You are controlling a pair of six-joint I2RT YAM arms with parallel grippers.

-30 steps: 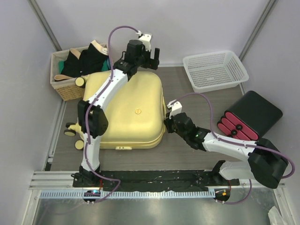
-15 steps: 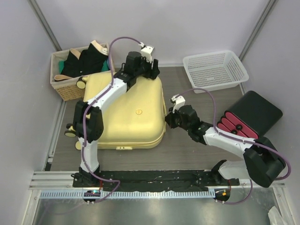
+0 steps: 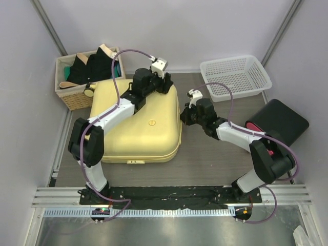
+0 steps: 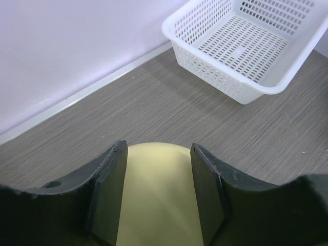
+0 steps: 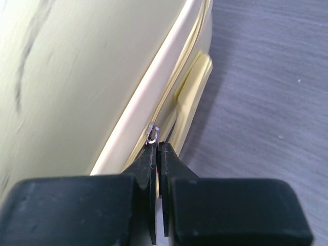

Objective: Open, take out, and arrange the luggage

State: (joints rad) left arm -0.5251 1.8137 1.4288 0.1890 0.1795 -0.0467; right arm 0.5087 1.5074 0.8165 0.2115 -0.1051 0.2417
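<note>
The pale-yellow luggage (image 3: 148, 133) lies flat and closed in the middle of the floor. My left gripper (image 3: 165, 82) hangs over its far right corner. In the left wrist view the fingers (image 4: 156, 148) stand apart, with the rounded yellow corner (image 4: 156, 195) showing between them; whether they touch it I cannot tell. My right gripper (image 3: 184, 117) is at the case's right side. There its jaws (image 5: 158, 146) are shut on the small metal zipper pull (image 5: 152, 134), beside the seam and just before the side handle (image 5: 195, 87).
A white perforated basket (image 3: 233, 61) stands at the far right and shows in the left wrist view too (image 4: 225, 84). A wicker basket (image 3: 69, 97) of dark clothes is at the far left. A black box (image 3: 279, 120) sits at the right wall.
My left gripper has come down onto the case's far right corner and its fingers have narrowed. The right gripper has slid along the right side toward the far end, still shut.
</note>
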